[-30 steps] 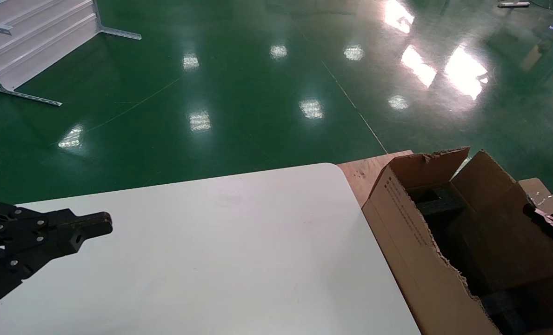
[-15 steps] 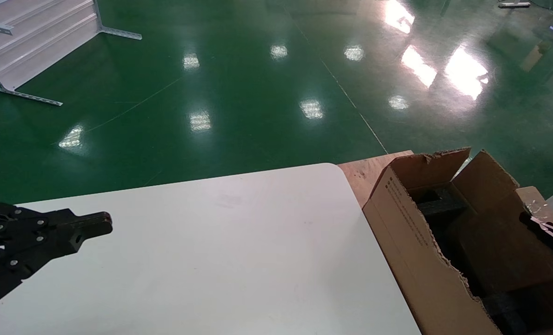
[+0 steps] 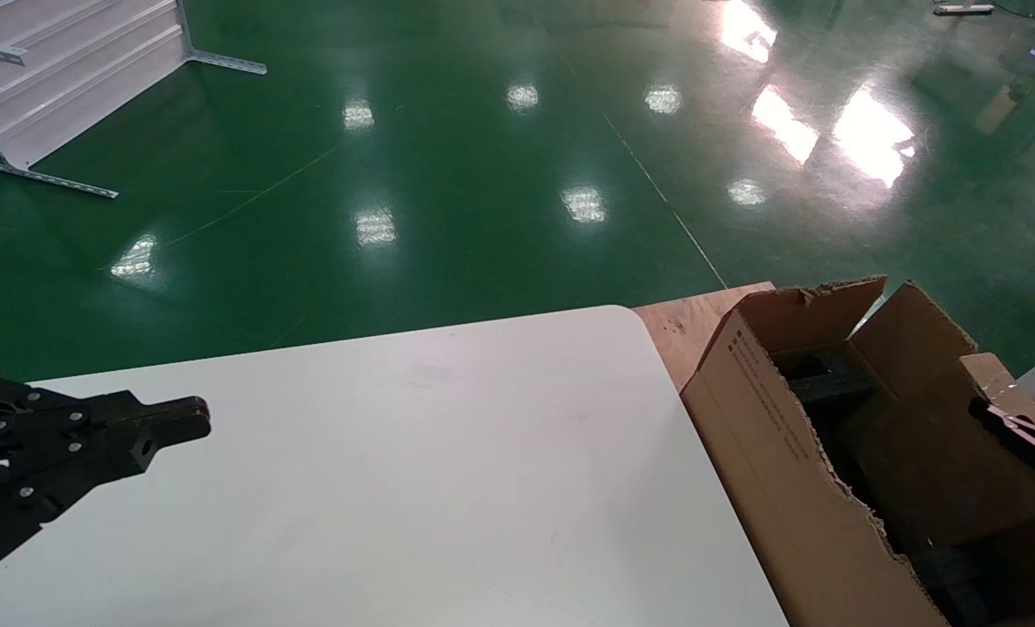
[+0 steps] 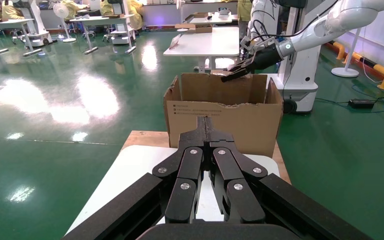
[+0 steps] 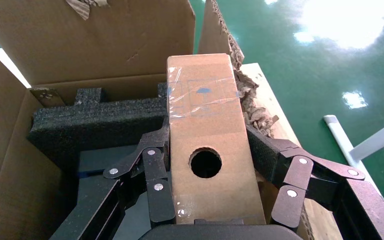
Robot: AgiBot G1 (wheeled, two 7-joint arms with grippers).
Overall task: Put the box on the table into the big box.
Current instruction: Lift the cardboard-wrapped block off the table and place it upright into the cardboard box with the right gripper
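Note:
The box, brown with a round hole and clear tape on top, is clamped between the fingers of my right gripper. It hangs over the right side of the big box, above the black foam blocks. In the head view the box and right gripper sit at the big box's right flap. My left gripper is shut and empty, parked over the left of the white table.
A brown wooden board lies under the big box, beside the table's rounded corner. Green glossy floor lies beyond. A white rack stands far left. The big box's flaps are ragged and stand up.
My right gripper with the box has shifted slightly down and inward over the big box. The left arm has not moved.

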